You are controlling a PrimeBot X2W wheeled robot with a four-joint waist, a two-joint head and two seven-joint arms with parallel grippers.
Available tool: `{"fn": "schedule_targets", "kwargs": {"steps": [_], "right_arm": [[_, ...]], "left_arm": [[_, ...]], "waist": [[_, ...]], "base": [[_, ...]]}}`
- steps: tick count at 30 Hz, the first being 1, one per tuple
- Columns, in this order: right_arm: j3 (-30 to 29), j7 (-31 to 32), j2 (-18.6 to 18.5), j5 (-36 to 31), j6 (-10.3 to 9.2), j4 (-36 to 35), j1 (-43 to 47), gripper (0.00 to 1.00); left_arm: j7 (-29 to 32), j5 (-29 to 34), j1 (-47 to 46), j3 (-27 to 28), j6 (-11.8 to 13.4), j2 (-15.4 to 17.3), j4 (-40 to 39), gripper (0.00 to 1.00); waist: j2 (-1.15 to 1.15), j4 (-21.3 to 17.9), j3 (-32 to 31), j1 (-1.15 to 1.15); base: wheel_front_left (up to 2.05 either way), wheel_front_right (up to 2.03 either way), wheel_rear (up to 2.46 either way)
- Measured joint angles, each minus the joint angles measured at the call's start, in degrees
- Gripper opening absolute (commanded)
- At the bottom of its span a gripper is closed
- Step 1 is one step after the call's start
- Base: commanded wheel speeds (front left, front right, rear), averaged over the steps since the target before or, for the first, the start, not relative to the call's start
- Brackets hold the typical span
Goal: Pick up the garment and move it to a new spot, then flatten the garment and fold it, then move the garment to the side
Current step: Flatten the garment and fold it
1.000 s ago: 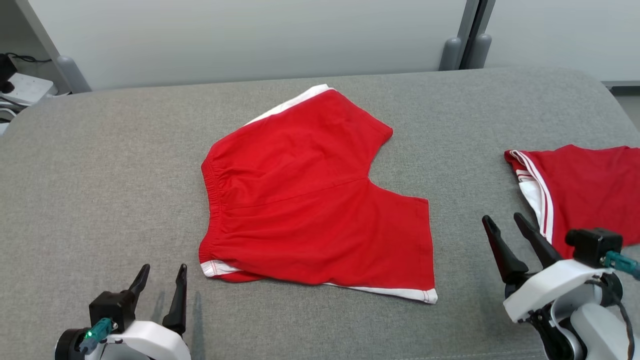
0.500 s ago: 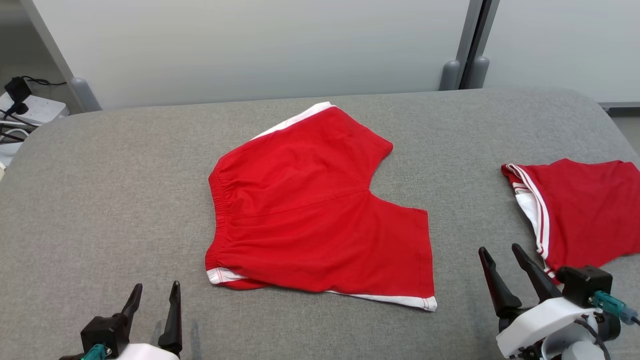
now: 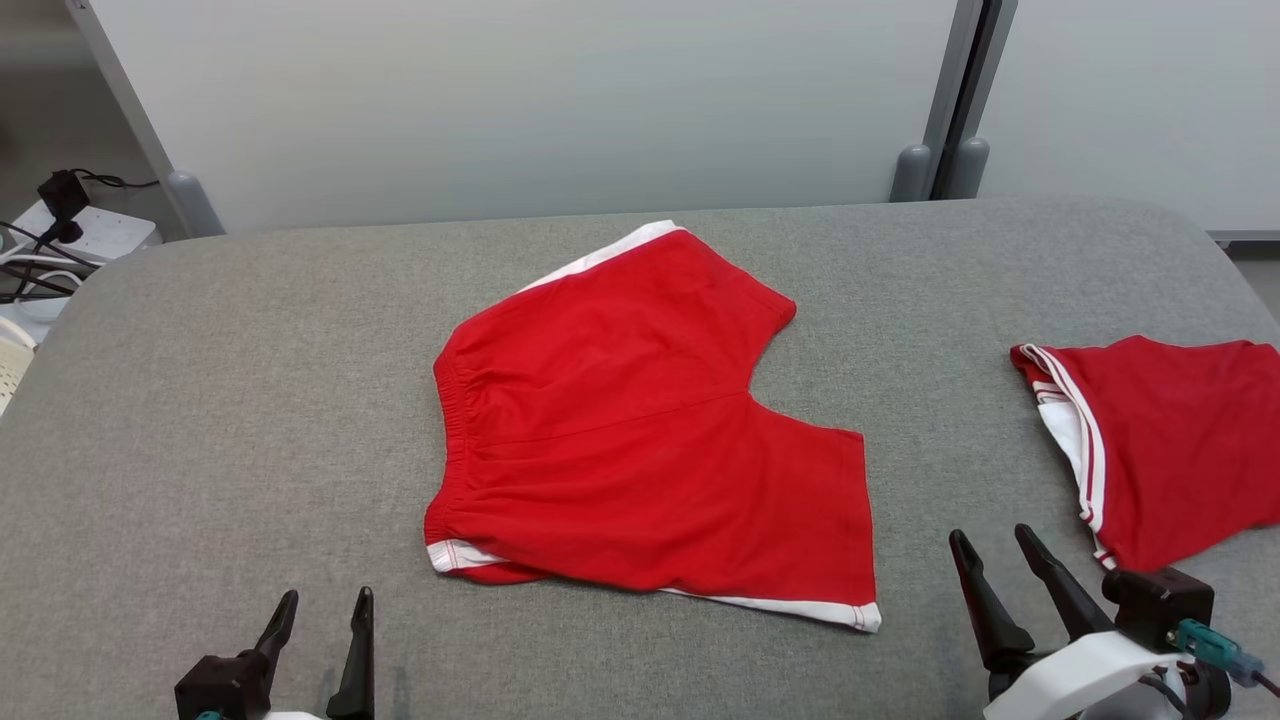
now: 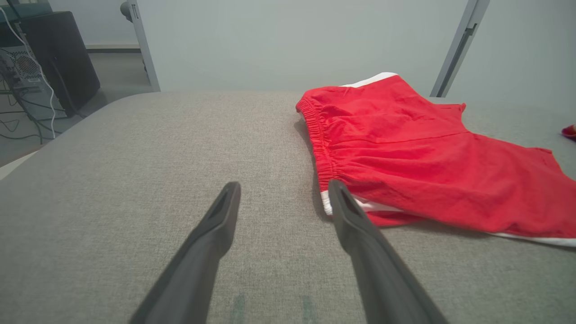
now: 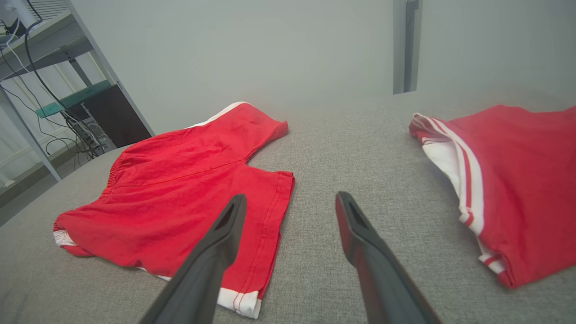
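Red shorts (image 3: pixel 640 450) lie flattened at centre frame on the grey counter (image 3: pixel 250 400), apparently ready for folding; the left jaws and right jaws hang open and empty at the bottom corners.

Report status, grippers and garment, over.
Left gripper open, empty. Right gripper open, empty. Red shorts spread flat, centre, unfolded. Second red garment right, apart; nothing blocking.

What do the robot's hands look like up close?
Each one has two long, black, pointy fingers, a bit like a crab claw. The right gripper sits on a smooth white shell that carries a small black box and a teal plug. The left gripper has matching fingers and its own dark block.
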Motion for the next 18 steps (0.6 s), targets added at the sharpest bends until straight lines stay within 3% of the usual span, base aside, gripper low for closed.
{"fn": "schedule_targets", "kwargs": {"steps": [18], "right_arm": [[1.8, 0.0, -0.1, 0.0, -0.01, 0.2, 0.2, 1.00]], "left_arm": [[0.0, 0.4, 0.0, 0.1, -0.2, -0.1, -0.7, 1.00]], "waist": [[0.00, 0.0, 1.4, 0.00]], "base": [[0.00, 0.00, 0.00]]}}
